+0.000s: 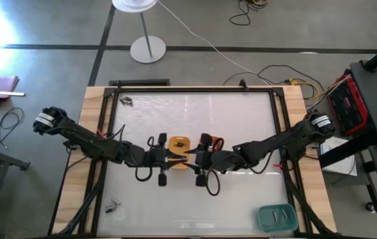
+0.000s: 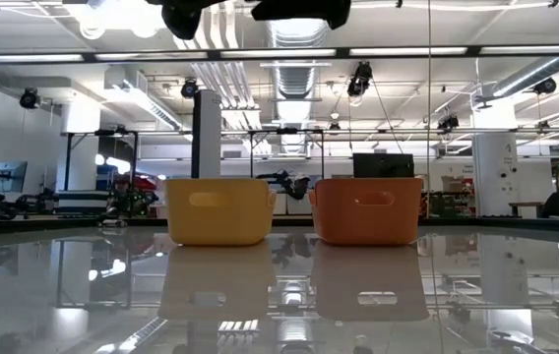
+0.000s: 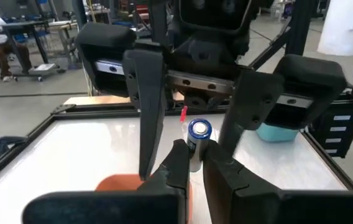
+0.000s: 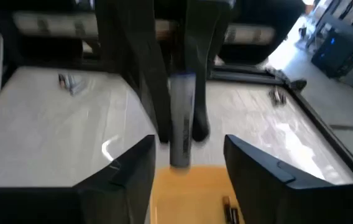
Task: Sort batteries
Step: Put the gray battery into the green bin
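Above the yellow tray (image 1: 178, 143) and the orange tray (image 1: 214, 141) at the table's middle, my two grippers meet tip to tip. My left gripper (image 3: 195, 157) is shut on a silvery battery (image 3: 198, 138) with a blue-ringed end. My right gripper (image 4: 189, 146) is open; its fingers (image 3: 148, 106) stand on either side of that battery (image 4: 181, 118) without touching it. Loose batteries lie at the far left (image 1: 127, 101) and the near left (image 1: 112, 207) of the table. The teal tray (image 1: 278, 218) holds a few batteries. My left gripper pinches the battery's side (image 3: 194, 152) between its two fingertips. The fingers come level from the table's left. The blue-ringed end (image 3: 199, 129) sticks out past the fingertips. The battery is lifted clear, above the trays.
The yellow tray (image 2: 218, 208) and the orange tray (image 2: 366, 208) stand side by side under the grippers. Batteries lie in the yellow tray. A dark frame (image 1: 109, 93) borders the white table top. A lamp base (image 1: 148, 49) stands on the floor beyond the far edge.
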